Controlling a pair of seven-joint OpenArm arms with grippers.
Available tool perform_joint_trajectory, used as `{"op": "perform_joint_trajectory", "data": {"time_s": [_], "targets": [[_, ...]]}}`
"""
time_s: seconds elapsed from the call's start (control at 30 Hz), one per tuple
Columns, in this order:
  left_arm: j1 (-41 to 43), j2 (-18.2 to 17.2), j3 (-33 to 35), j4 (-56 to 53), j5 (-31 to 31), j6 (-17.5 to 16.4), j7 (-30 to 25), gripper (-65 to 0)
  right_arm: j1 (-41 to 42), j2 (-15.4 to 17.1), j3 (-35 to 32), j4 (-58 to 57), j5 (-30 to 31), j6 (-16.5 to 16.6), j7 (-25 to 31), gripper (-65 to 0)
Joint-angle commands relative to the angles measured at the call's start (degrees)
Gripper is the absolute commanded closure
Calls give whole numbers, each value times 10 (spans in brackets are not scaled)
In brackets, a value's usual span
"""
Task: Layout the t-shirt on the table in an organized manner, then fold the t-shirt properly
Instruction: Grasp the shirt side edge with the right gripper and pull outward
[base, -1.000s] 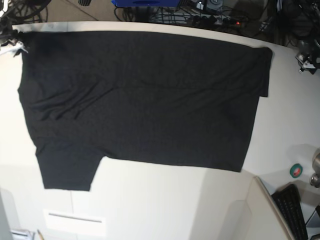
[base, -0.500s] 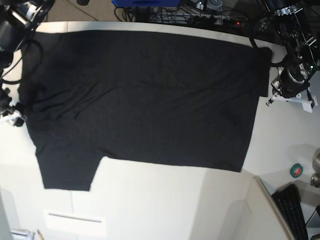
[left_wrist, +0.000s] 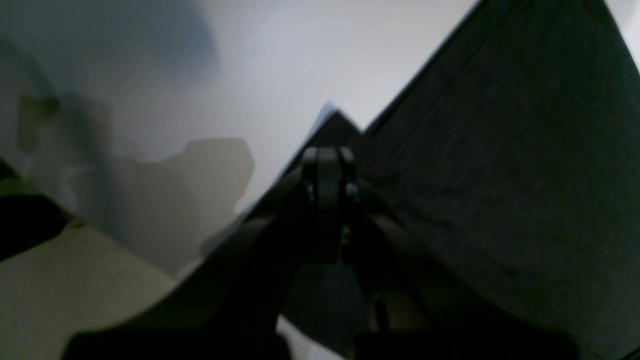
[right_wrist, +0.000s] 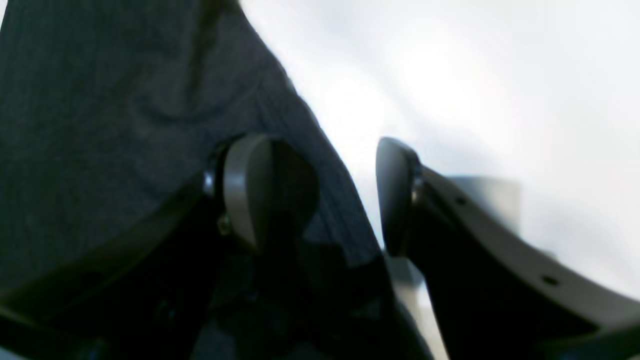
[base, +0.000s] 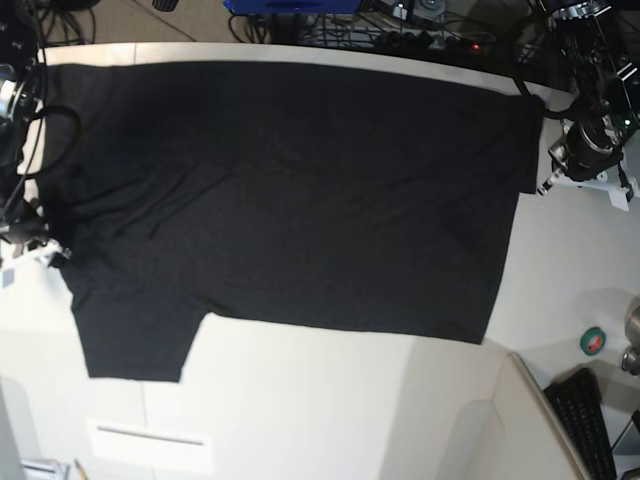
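Lying spread flat across the off-white table (base: 300, 400), the black t-shirt (base: 290, 200) shows its plain dark side, one sleeve pointing toward the near left of the base view. The left gripper (left_wrist: 327, 165) has its jaws pressed fully together on nothing, in the air above the shirt's edge at the base view's right side. The right gripper (right_wrist: 345, 195) stands wide apart astride the opposite edge, one finger (right_wrist: 250, 190) over the cloth and the other over bare table, gripping nothing.
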Motion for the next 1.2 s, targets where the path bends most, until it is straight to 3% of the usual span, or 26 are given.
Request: {"op": "perform_joint_trajectory", "data": {"time_s": [0.0, 0.07, 0.17, 0.33, 0.43, 0.57, 0.7, 0.9, 1.1, 1.13, 1.17], "targets": [[-4, -10, -3, 9, -4, -3, -9, 0, 6, 6, -3, 4, 1, -1, -9, -308], [-4, -10, -3, 9, -4, -3, -9, 0, 5, 5, 1, 5, 1, -1, -8, -240], [-4, -10, -3, 9, -4, -3, -9, 0, 0, 4, 2, 30, 5, -1, -8, 0], [-4, -10, -3, 8, -4, -3, -9, 0, -64, -14, 2, 177, 5, -1, -37, 0], [-4, -10, -3, 8, -4, -3, -9, 0, -111, -37, 8, 308, 5, -1, -110, 0], [-6, -9, -3, 8, -4, -3, -9, 0, -160, -96, 75, 472, 3, -1, -233, 0], [-8, -10, -3, 8, -4, -3, -9, 0, -202, -135, 106, 580, 5, -1, -314, 0], [-8, -10, -3, 8, -4, -3, -9, 0, -259, -191, 124, 659, 5, 0, -338, 0], [-9, -11, -3, 8, -3, -3, -9, 0, -272, -208, 124, 667, 5, 0, -364, 0], [-9, -11, -3, 8, -3, -3, -9, 0, -270, -208, 124, 666, 5, 1, -373, -57], [-9, -11, -3, 8, -3, -2, -9, 0, -269, -208, 124, 666, 5, 1, -377, -153]]}}
